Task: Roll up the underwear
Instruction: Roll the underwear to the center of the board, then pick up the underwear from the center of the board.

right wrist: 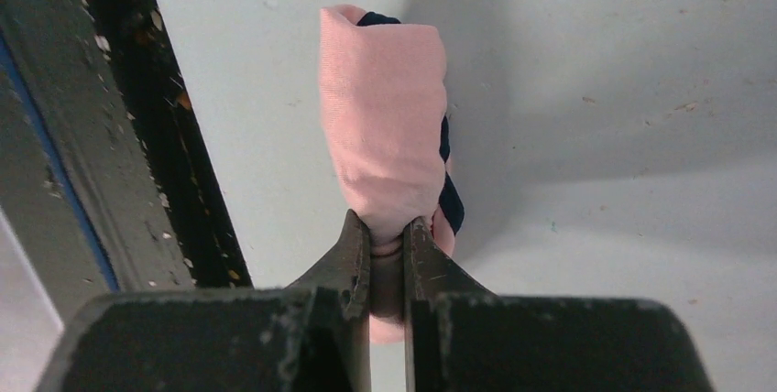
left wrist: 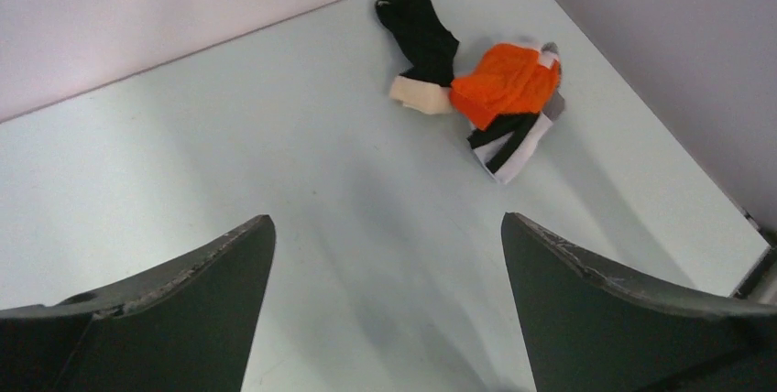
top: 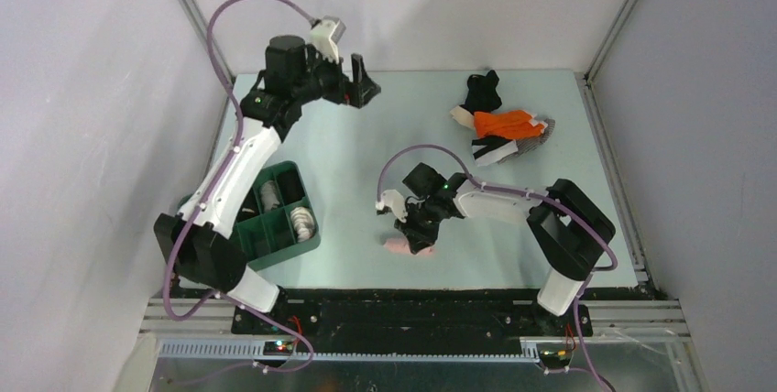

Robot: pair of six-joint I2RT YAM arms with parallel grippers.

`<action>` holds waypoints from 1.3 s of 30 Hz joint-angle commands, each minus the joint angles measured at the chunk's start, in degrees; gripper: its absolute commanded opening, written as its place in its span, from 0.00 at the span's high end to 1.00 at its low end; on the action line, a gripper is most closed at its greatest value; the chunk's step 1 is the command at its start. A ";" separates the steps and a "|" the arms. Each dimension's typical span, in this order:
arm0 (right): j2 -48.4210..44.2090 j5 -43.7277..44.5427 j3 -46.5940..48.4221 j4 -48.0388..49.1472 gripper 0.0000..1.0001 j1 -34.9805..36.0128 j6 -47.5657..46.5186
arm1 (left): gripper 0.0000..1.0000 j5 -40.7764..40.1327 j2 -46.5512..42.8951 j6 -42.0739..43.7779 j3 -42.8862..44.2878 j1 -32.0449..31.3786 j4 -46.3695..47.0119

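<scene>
A rolled pale pink underwear (right wrist: 383, 117) with a dark navy band lies near the table's front edge, and my right gripper (right wrist: 388, 227) is shut on its near end. From above, that pink roll (top: 406, 247) shows just under the right gripper (top: 414, 232). A heap of underwear (top: 499, 123) in black, orange and white sits at the back right; in the left wrist view the heap (left wrist: 486, 90) lies far ahead. My left gripper (top: 359, 81) hangs high over the back left, its jaws wide open with nothing between them (left wrist: 387, 227).
A green plastic tray (top: 298, 232) with dividers stands at the front left and holds rolled pale items. The dark front rail (right wrist: 156, 136) runs just in front of the pink roll. Grey walls close in the table on three sides.
</scene>
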 commanded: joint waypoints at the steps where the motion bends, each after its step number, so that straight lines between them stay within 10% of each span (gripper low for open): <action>1: 4.55 -9.71 -2.63 6.06 1.00 -2.73 8.65 | 0.02 8.61 -7.54 -0.26 -12.00 -0.09 5.90; 13: 17.62 -20.79 -9.95 20.59 1.00 -12.50 25.88 | 0.17 -0.76 -36.61 50.25 -67.62 -30.72 26.27; 26: 25.14 -28.34 -6.78 19.32 1.00 -17.41 27.26 | 0.27 -1.22 -15.26 64.54 -69.81 -35.42 40.59; 39: 27.03 -29.73 -5.58 17.95 1.00 -17.80 28.39 | 0.53 -1.61 -4.93 70.25 -64.43 -36.37 34.47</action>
